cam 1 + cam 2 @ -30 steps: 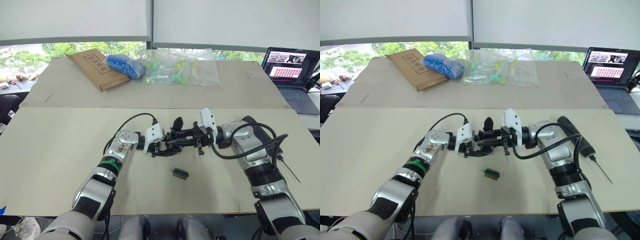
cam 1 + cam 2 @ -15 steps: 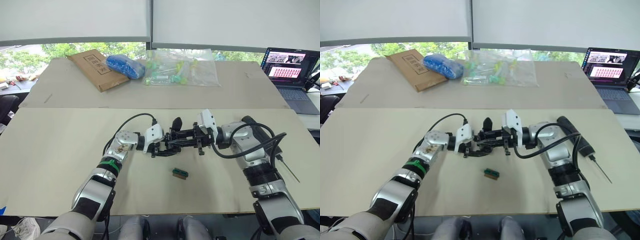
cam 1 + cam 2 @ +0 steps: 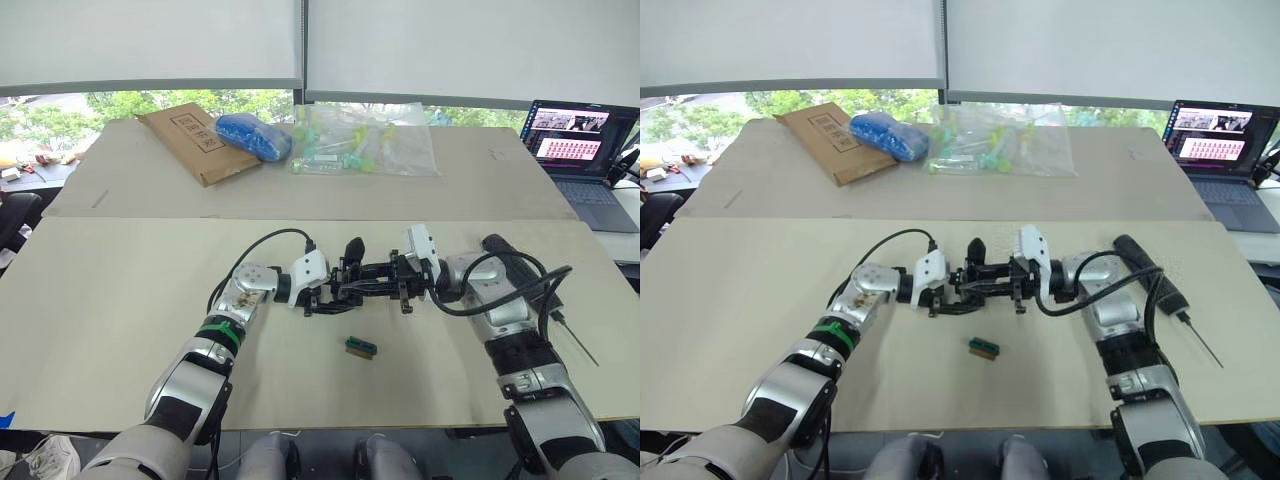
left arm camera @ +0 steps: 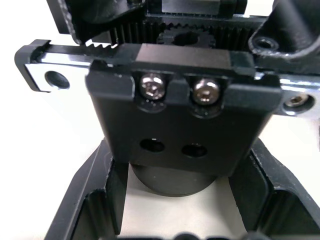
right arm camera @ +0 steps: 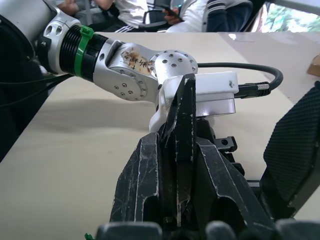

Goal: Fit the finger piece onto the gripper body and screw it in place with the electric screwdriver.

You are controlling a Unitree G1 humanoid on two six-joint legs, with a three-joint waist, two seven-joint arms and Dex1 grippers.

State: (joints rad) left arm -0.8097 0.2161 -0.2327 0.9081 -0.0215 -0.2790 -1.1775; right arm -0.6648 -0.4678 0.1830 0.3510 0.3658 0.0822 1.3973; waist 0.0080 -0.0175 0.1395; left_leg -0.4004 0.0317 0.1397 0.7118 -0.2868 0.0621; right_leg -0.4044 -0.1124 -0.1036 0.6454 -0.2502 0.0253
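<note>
1. The right gripper (image 3: 385, 281) has its two black fingers (image 5: 150, 185) pressed shut on the finger piece (image 5: 180, 145), a narrow black blade that stands up between the jaws and tapers to a point beyond them.
2. The left gripper (image 3: 318, 300) holds the gripper body (image 4: 182, 125): its fingers (image 4: 92, 200) sit against either side of the round base, jaws closed on it.
3. Just past the left jaws, the body's front plate shows two silver screws (image 4: 152, 87) side by side, with two empty holes below them and a toothed rack behind.
4. The two grippers meet tip to tip, so the finger piece lies right against the gripper body; an upright pointed black finger (image 3: 354, 247) rises from the body just behind the jaws.
5. On the near side of both jaws, a small green-topped block (image 3: 361, 347) lies on the beige table (image 3: 110, 320), apart from them.
6. Well outward behind the right arm lies the electric screwdriver (image 3: 1152, 275), its thin bit (image 3: 1202, 343) pointing away from the jaws.
7. Far beyond the jaws lie a cardboard box (image 3: 192, 140), a blue bag (image 3: 252, 134), clear plastic bags (image 3: 365, 138) and a laptop (image 3: 585, 150).
</note>
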